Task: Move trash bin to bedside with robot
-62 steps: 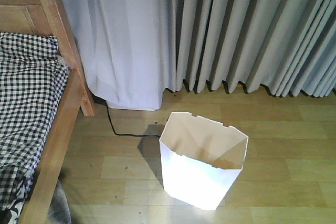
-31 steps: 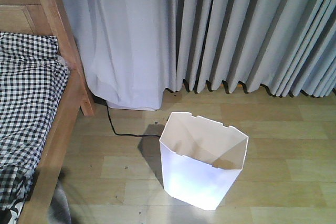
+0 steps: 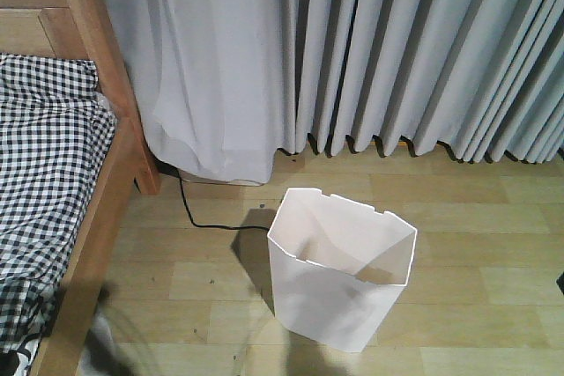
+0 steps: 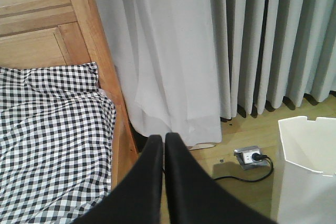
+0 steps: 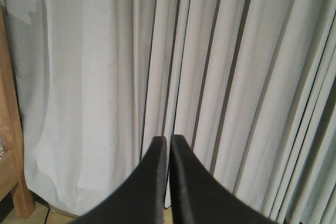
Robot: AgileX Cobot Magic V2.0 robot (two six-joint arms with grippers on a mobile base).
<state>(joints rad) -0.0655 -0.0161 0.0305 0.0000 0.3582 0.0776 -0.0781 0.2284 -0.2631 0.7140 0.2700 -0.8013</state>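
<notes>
Item, as I see it from the console: white trash bin [image 3: 339,270], open-topped, empty inside as far as the front view shows, standing upright on the wood-plank floor [image 3: 476,217] in front of the grey curtains [image 3: 397,50]. It sits near the wooden bed frame [image 3: 106,209] but apart from it, with bare floor between

Left gripper [image 4: 164,142]: jaws closed together, holding nothing, aimed at the gap between bed and bin. Right gripper [image 5: 169,145]: jaws likewise closed and empty, facing curtain only

Hazards I would log: a black power cable [image 3: 198,217] runs across the floor from under the curtain toward the bin, with a socket block [image 4: 249,157] close to the bin's side; a push along the floor could snag the cable or tip the light, thin-walled bin. A slid bin could also jam against the bed leg [image 3: 145,169]

Markings: no brand, label or writing readable on anything in view
</notes>
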